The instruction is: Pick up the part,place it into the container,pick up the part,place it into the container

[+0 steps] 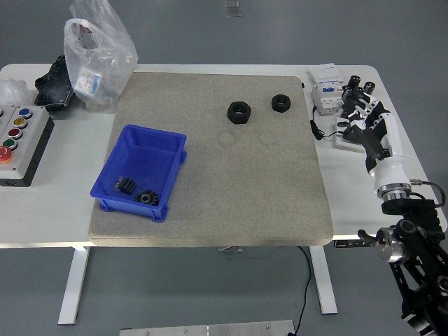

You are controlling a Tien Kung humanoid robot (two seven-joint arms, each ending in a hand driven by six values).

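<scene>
Two black hex nuts lie on the grey mat [210, 210], a larger nut [239, 112] near the back centre and a smaller nut [281, 103] to its right. The blue container [162, 140] stands on the mat's left side, with two small black gears [126, 184] [146, 197] in its near end. My right hand [357, 112] hangs over the table's right side, well right of both nuts, with its fingers relaxed and nothing in them. Its white forearm [386, 155] runs down to the black arm at the lower right. The left arm is out of view.
A clear plastic bag [98, 52] and a black item [54, 82] sit at the back left, a button box [21, 143] at the left edge. A white electrical module [326, 89] and black cylinders [362, 85] stand just beyond my right hand.
</scene>
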